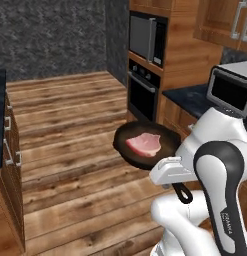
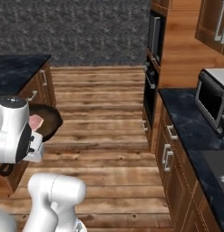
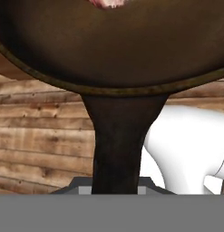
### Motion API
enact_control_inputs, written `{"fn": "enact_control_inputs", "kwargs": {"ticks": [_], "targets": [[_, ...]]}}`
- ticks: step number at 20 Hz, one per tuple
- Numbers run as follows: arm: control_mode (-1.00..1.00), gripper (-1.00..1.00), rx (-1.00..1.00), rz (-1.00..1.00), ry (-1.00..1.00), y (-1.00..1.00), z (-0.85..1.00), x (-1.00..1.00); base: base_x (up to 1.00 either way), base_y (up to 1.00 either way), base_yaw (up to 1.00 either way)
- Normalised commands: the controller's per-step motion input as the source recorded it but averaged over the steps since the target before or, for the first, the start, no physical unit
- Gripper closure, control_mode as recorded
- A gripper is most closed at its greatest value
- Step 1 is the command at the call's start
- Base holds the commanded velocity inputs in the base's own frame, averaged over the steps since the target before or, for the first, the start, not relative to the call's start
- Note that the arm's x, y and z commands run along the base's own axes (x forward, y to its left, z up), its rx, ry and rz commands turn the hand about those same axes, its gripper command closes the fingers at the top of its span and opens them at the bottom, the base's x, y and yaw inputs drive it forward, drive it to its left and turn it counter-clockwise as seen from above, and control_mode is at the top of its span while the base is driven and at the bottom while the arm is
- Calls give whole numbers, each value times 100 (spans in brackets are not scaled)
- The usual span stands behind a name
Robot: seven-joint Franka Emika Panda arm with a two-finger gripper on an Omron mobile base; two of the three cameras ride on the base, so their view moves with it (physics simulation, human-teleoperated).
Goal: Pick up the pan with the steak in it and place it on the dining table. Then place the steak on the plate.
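Over the bare wooden kitchen floor (image 1: 70, 150), your end effector (image 1: 171, 172) is clamped on the handle of the pan (image 1: 145, 145), which juts straight away from it, level, steak (image 1: 143, 143) inside, counter (image 2: 16, 72) far left.

Wood plank floor (image 1: 70, 150), dark speckled wall (image 1: 50, 35), wood cabinets (image 2: 177, 167), built-in ovens (image 1: 145, 65), microwave (image 2: 213, 102) on black counter (image 2: 195, 131).

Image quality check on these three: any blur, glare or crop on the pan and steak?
Left base view: pan and steak evenly lit, slightly soft, no glare. Right base view: arm covers part of the pan. Hand view: pan very close, steak cropped at the top edge, handle dark.
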Motion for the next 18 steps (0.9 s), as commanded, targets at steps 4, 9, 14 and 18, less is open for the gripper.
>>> {"fn": "enact_control_inputs", "kwargs": {"ticks": [4,9,14,18], "targets": [[100,100,0,0,0,0,0,0,-35,-10,41],[100,100,0,0,0,0,0,0,-22,-2,46],[100,100,0,0,0,0,0,0,-4,3,49],[100,100,0,0,0,0,0,0,0,4,49]]}}
